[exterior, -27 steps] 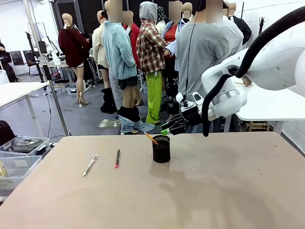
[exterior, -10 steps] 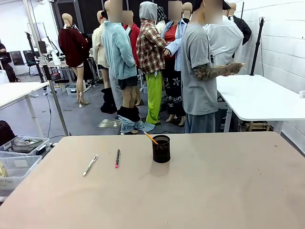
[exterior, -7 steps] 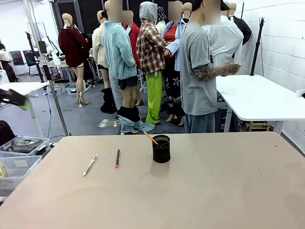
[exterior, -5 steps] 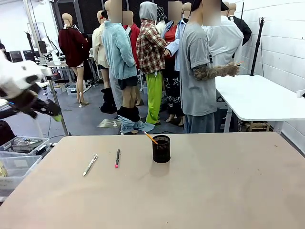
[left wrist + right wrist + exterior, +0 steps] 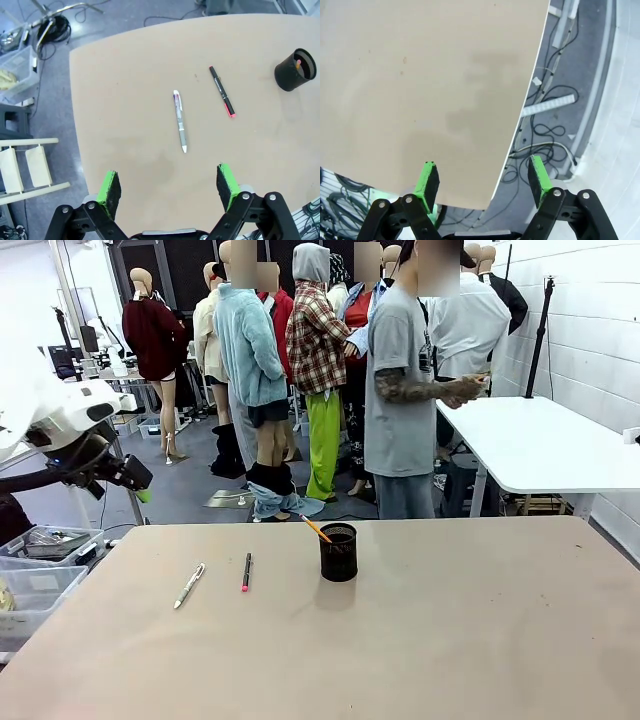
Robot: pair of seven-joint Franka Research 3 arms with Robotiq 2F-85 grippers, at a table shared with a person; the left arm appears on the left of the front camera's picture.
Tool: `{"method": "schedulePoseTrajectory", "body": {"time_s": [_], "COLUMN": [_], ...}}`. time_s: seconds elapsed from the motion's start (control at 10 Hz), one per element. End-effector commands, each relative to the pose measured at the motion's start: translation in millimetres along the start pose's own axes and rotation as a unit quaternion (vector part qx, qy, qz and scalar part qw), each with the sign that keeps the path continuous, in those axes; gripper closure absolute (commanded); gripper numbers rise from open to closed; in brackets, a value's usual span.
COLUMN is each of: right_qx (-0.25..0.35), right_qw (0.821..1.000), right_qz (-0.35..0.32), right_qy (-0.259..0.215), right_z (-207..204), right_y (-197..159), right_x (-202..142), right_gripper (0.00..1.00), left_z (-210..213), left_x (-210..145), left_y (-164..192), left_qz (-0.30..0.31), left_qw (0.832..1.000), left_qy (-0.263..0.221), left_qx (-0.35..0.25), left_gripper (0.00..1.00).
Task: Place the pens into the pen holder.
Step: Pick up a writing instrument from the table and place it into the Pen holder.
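Aloft, left pincer (image 5: pixel 167 186): wide open, empty.
Right pincer (image 5: pixel 482 181): open, empty.
Desk (image 5: pixel 450 640): white-silver pen (image 5: pixel 180 121), black-pink pen (image 5: pixel 222 91) lying.
Pen holder (image 5: pixel 285 79): orange pencil (image 5: pixel 317 529) inside.

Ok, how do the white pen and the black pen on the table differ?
The white pen is silvery white; the black pen is black with one pink end. The white pen lies farther from the pen holder; the black pen lies between them. In the front view the white pen slants, the black pen runs nearly straight away. Both lie flat on the table, apart, outside the holder.
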State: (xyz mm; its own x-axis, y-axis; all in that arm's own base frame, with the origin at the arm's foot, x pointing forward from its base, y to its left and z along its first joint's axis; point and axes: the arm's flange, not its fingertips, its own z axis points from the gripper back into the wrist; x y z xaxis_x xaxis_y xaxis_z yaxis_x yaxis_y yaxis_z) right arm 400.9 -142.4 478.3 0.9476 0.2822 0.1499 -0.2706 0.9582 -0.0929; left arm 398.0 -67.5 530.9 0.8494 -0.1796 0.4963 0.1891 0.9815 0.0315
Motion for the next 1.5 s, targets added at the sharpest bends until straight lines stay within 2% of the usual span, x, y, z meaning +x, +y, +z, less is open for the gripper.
{"method": "schedulePoseTrajectory", "body": {"time_s": [0.0, 0.1, 0.3, 0.5, 0.6, 0.8, 0.9, 1.0, 1.2, 1.4], "right_qx": [-0.014, -0.014, -0.014, -0.014, -0.014, -0.014, -0.014, -0.014, -0.014, -0.014], "right_qw": [1.0, 1.0, 1.0, 1.0, 1.0, 1.0, 1.0, 1.0, 1.0, 1.0], "right_qz": [0.003, 0.003, 0.003, 0.003, 0.003, 0.003, 0.003, 0.003, 0.003, 0.003], "right_qy": [0.001, 0.001, 0.001, 0.001, 0.001, 0.001, 0.001, 0.001, 0.001, 0.001], "right_z": [-1.1, -1.1, -1.1, -1.1, -1.1, -1.1, -1.1, -1.1, -1.1, -1.1], "right_y": [-0.8, -0.8, -0.8, -0.8, -0.8, -0.8, -0.8, -0.8, -0.8, -0.8], "right_x": [-0.9, -0.9, -0.9, -0.9, -0.9, -0.9, -0.9, -0.9, -0.9, -0.9], "right_gripper": [0.11, 0.11, 0.11, 0.11, 0.11, 0.11, 0.11, 0.11, 0.11, 0.11], "left_z": [-13.4, -34.7, -93.0, -131.5, -151.5, -183.3, -181.0, -181.1, -187.1, -221.6], "left_x": [-0.1, 7.0, 26.9, 36.3, 38.4, 41.8, 41.0, 31.7, 38.6, 48.9], "left_y": [5.6, 1.5, -9.1, 1.0, -3.3, -3.0, -1.3, -7.3, -2.2, -1.6], "left_qz": [0.0, -0.004, -0.055, -0.066, -0.079, -0.07, -0.021, -0.073, -0.055, -0.063], "left_qw": [1.0, 0.999, 0.989, 0.975, 0.971, 0.971, 0.986, 0.971, 0.976, 0.969], "left_qy": [0.014, 0.05, 0.125, 0.191, 0.207, 0.216, 0.166, 0.213, 0.199, 0.23], "left_qx": [-0.007, -0.02, -0.06, -0.088, -0.091, -0.072, -0.013, -0.082, -0.064, -0.058], "left_gripper": [0.0, 0.0, 0.0, 0.0, 0.0, 0.0, 0.0, 0.0, 0.0, 0.0]}}
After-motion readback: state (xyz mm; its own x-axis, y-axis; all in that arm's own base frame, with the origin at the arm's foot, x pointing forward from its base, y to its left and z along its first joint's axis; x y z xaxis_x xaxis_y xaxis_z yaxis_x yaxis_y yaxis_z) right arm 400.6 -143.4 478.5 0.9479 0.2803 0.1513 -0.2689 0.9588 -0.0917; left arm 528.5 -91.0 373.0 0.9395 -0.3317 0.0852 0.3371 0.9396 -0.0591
